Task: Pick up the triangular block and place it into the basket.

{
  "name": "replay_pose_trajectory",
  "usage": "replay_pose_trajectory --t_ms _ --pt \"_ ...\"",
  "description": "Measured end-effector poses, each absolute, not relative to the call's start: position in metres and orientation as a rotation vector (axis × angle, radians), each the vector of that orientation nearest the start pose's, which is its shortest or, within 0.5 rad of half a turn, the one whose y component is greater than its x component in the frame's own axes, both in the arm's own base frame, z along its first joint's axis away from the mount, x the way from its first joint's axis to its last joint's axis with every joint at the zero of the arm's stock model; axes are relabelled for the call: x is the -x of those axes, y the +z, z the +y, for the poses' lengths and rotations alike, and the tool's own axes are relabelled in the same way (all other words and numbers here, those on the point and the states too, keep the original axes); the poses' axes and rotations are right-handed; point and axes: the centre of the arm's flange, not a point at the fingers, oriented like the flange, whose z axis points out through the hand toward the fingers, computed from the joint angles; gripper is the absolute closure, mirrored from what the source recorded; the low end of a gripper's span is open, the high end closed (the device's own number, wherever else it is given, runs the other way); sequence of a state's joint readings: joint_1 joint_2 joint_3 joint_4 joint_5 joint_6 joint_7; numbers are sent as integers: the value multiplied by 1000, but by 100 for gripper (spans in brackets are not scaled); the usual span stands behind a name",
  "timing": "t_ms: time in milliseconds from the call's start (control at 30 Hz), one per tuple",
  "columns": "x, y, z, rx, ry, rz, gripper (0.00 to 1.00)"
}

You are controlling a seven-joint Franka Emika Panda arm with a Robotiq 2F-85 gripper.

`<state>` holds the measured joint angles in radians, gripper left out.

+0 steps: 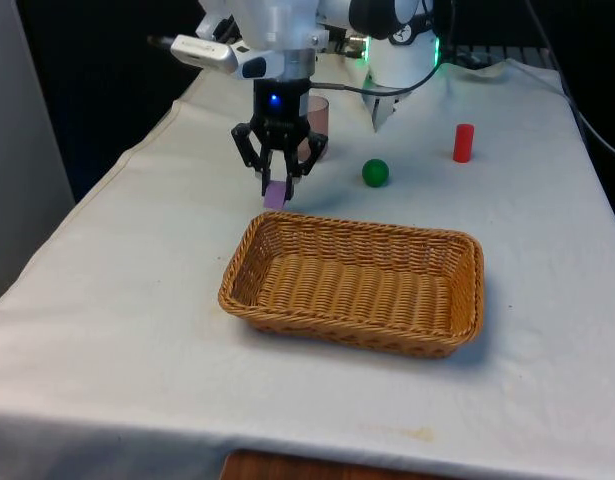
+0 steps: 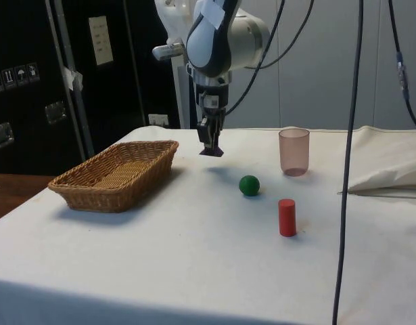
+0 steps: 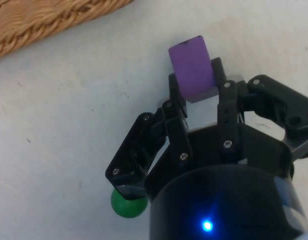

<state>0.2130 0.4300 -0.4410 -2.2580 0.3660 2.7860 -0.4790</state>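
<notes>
- Black two-finger gripper [image 1: 276, 186]: jaws pinch a small purple triangular block [image 1: 275, 194]; the block hangs clear above the white-clothed counter [image 1: 137, 300], just beyond the far rim of the woven wicker basket [image 1: 353, 282]
- Green ball [image 1: 375, 172]: on the counter beside the gripper, towards the front view's right
- Red cylinder [image 1: 463, 142]: upright, further right
- Translucent pink cup [image 2: 293, 151]: upright behind the gripper

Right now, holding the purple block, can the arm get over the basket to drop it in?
Probably yes. The gripper holds the purple block in the air just beyond the basket's far rim, at about rim height in the side view. Nothing stands between them; the green ball and pink cup sit off to the side.
</notes>
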Motion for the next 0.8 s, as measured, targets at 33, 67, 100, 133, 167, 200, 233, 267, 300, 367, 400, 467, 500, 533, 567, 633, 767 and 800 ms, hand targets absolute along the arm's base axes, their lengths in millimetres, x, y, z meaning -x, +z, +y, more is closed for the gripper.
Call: replay_pose_trajectory --t_ms 33,67,100,133,167,200,233,267,300,367,400,467,500,533,567,633,767,800 --pt "-532 203 -144 3211 -232 55 67" --pt "-532 203 -144 3211 -232 55 67" --pt "-532 203 -144 3211 -232 55 67" --pt "-532 203 -144 3211 -233 55 67" --pt "-533 204 -144 3211 -235 55 67" --pt "-534 205 -145 3211 -241 56 67" --pt "-535 208 -145 3210 -249 56 67" --pt "-536 210 -145 3208 -257 56 67" --pt "-536 210 -145 3208 -257 56 67" --pt "-536 214 -145 3205 -263 57 67" --pt "-536 217 -145 3201 -267 57 67" --pt "-538 229 -145 3189 -279 52 67" --pt "-538 232 -144 3185 -282 48 67" --pt "-539 237 -144 3182 -287 46 67" --pt "-539 241 -144 3177 -289 43 67" --pt "-539 248 -144 3171 -296 43 67" --pt "-541 260 -144 3165 -310 32 67" --pt "-541 262 -144 3164 -312 32 67"
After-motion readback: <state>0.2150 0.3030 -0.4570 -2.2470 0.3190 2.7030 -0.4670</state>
